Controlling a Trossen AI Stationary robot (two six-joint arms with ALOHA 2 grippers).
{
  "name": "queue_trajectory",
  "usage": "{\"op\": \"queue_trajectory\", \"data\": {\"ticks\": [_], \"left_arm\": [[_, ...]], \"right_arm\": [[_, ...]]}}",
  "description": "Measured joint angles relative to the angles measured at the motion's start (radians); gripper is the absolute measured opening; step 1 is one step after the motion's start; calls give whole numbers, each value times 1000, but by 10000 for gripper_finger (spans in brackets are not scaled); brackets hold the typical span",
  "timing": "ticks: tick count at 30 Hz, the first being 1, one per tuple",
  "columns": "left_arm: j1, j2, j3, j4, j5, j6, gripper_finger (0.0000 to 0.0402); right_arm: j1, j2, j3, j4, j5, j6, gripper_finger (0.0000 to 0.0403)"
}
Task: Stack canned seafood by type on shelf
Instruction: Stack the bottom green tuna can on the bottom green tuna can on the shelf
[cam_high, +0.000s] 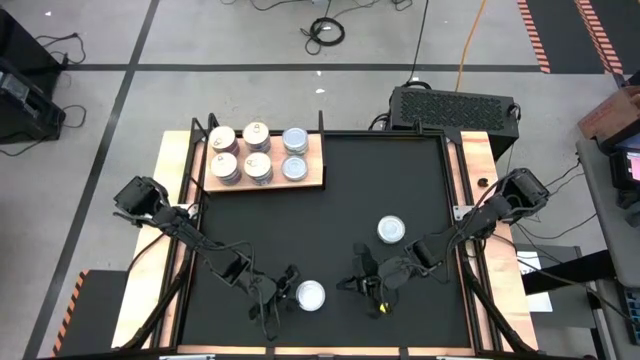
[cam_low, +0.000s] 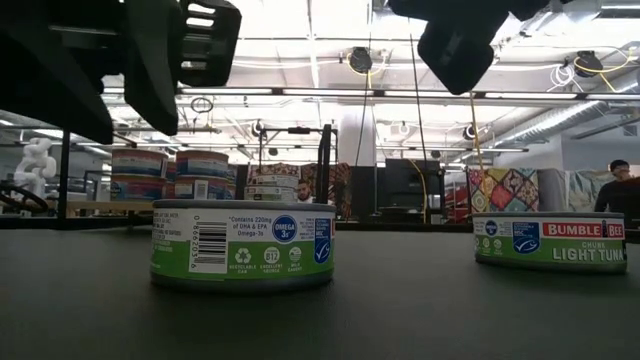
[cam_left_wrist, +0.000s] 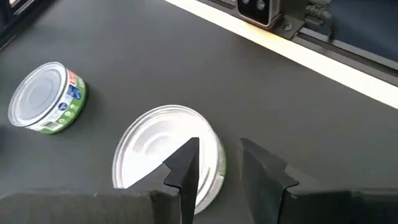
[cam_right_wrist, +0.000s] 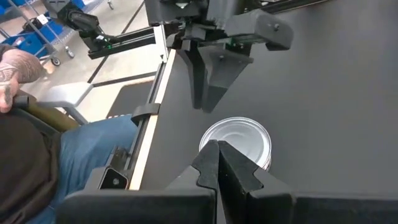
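We've got the left gripper (cam_left_wrist: 217, 165) part-open, empty, straddling the near tin's (cam_high: 310, 294) rim; closing off-centre could skid it; right gripper (cam_right_wrist: 217, 163) clenched, empty, beside that tin.

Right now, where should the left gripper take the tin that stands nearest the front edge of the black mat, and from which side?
Probably by its low round side wall, coming straight down from above. The tin stands upright with its flat pale lid up and free mat all round. The left gripper, jaws part open, hangs just beside it, so it needs to shift over the lid, widen, then lower one finger on each side.
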Motion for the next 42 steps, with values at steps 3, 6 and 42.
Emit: {"op": "queue_trajectory", "data": {"ticks": [3,6,42], "left_arm": [[5,12,0,10,0,4,113],[5,53,0,27,0,6,113],[5,109,35,-28,-164,77,113]], "right_arm": [[0,0,0,0,-1,0,0],[0,0,0,-5,-1,-3,0],[-1,0,0,-1,0,-31,0]]}}
